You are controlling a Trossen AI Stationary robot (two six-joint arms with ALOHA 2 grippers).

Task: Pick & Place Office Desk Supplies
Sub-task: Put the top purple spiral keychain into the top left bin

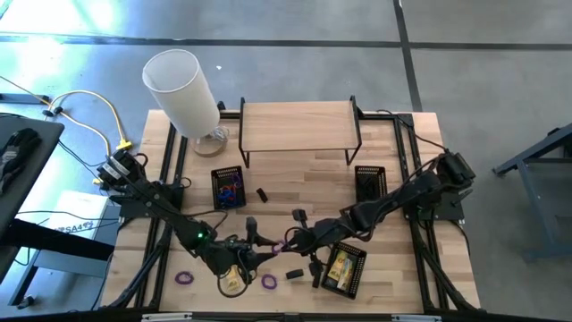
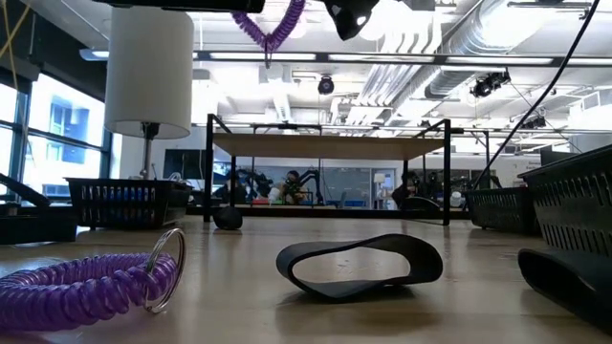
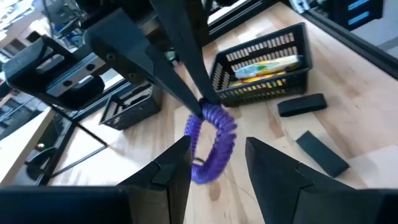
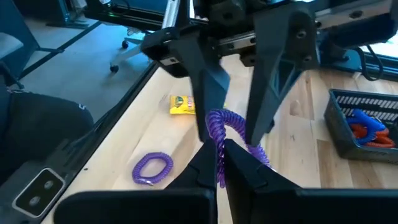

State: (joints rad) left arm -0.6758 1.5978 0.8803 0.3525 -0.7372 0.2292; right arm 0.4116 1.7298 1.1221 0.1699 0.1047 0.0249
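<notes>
Two grippers meet above the table's front middle: the right gripper (image 4: 221, 163) is clamped on a purple coil loop (image 4: 225, 134) held aloft, the left gripper (image 3: 217, 155) half-open around it. Judged a handover; next, the left must close before the right releases

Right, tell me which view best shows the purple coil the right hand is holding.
The left wrist view: the purple coil hangs whole from the right hand, shut on its top, between the left hand's open fingers. The right wrist view hides part of it behind fingers, the low view crops it, and the high view shows only a speck.
</notes>
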